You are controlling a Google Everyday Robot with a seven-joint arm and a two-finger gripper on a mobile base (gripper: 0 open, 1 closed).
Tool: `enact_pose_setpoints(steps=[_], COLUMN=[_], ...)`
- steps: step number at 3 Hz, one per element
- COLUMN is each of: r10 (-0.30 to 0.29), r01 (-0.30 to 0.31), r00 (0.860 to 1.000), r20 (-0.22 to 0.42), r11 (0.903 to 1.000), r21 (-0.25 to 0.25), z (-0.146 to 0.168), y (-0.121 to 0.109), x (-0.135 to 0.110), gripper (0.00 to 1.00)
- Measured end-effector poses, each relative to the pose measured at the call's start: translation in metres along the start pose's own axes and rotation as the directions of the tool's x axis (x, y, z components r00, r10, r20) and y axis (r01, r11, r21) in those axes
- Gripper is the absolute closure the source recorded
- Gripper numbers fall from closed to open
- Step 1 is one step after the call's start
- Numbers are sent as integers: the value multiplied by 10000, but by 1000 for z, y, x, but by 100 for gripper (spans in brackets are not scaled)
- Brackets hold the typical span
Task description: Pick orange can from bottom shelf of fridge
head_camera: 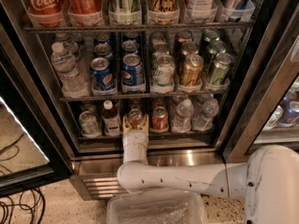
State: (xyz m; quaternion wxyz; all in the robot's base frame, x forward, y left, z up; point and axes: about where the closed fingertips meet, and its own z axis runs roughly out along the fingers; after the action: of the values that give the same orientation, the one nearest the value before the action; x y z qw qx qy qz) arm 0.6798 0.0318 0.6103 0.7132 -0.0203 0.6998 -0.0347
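The fridge (261, 78) stands open with its wire shelves full of cans and bottles. On the bottom shelf (187, 133) the orange can (136, 117) stands in the front row, left of a red can (159, 118) and right of a small bottle (111, 118). My gripper (135, 123) reaches up into the bottom shelf on a white arm (177, 178). Its tan fingers (125, 123) sit on both sides of the orange can, closing on it. The can's lower body is hidden behind the gripper.
A silver can (88, 123) stands at the shelf's left and clear water bottles (184, 115) at its right. The shelf above holds blue Pepsi cans (132, 71) and a gold can (191, 71). The black door frame (32, 120) is at left; a clear bin (156, 209) lies below the arm.
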Motion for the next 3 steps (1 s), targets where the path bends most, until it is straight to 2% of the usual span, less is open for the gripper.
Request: enact_pose_setpoints(steps=[2, 3], r10=[-100, -181], r01=[100, 179], r00=[9998, 9970], r20=[188, 748], r11=[9999, 9998], r21=[38, 37], z=[-2, -3], y=[-4, -13], x=[-9, -38], gripper=[99, 100])
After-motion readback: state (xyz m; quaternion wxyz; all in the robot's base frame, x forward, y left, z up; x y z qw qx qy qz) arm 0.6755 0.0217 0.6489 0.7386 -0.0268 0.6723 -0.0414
